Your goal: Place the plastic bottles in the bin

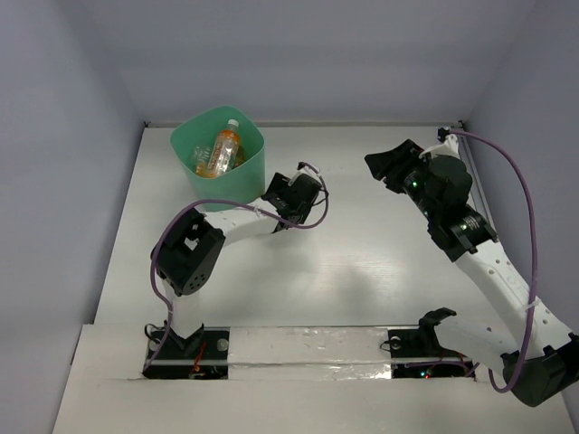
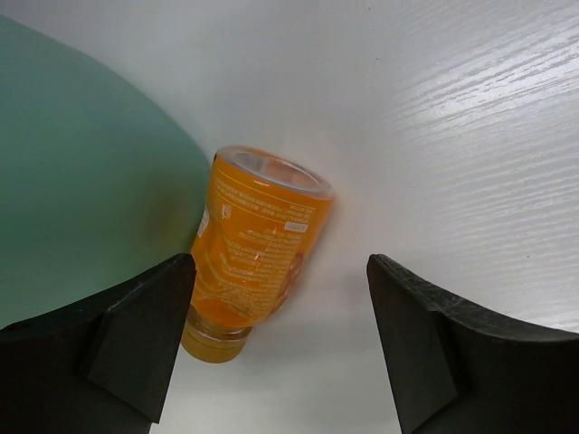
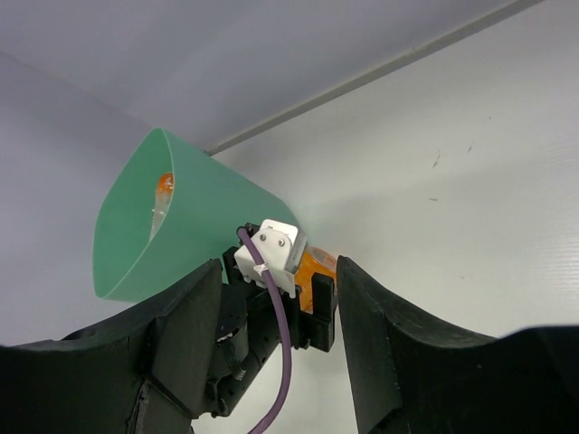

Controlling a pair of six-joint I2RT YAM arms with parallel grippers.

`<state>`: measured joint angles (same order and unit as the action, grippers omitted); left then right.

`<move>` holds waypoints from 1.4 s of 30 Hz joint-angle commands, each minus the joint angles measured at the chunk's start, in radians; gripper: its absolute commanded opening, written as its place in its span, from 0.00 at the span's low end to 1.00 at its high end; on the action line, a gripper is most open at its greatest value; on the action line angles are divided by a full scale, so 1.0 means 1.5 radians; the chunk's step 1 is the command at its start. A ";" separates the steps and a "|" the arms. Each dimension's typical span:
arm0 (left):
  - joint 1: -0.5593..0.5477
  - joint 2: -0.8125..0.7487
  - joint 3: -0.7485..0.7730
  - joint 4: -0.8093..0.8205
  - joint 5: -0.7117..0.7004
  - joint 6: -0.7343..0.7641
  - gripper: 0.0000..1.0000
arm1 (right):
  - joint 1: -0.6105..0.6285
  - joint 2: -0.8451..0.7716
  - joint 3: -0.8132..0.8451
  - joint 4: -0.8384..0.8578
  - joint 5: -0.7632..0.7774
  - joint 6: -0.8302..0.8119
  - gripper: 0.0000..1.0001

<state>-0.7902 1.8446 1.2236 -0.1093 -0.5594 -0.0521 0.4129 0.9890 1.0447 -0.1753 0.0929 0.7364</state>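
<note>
The mint-green bin [image 1: 251,172] stands at the back left with an orange bottle [image 1: 222,150] and at least one more bottle inside. One orange labelled bottle [image 2: 258,244] lies on the table against the bin's wall [image 2: 81,199], base toward the camera. My left gripper [image 2: 280,348] is open around it, the bottle close to the left finger [image 2: 136,334]. In the top view the left gripper [image 1: 279,201] hides that bottle. My right gripper [image 3: 276,271] is open and empty, raised at the back right [image 1: 387,165]. It looks at the bin [image 3: 172,217] and the bottle [image 3: 318,267].
A purple cable [image 1: 312,217] loops beside the left wrist, another [image 1: 520,208] runs along the right arm. Grey walls close the left, back and right sides. A white board [image 1: 298,348] crosses the near edge by the arm bases.
</note>
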 commanded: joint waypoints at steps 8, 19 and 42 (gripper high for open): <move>-0.001 0.052 0.031 0.032 -0.049 0.066 0.73 | -0.009 0.000 0.037 0.005 -0.012 -0.016 0.59; 0.015 0.102 0.056 0.017 0.002 0.038 0.53 | -0.009 -0.027 0.028 -0.014 0.006 -0.018 0.59; -0.021 -0.228 0.366 -0.144 0.005 -0.045 0.38 | -0.016 -0.083 0.045 -0.094 0.047 -0.085 0.59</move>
<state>-0.8619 1.5856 1.7065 -0.2867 -0.5434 -0.1104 0.3981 0.8906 1.0725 -0.3077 0.1505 0.6491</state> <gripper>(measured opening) 0.523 0.588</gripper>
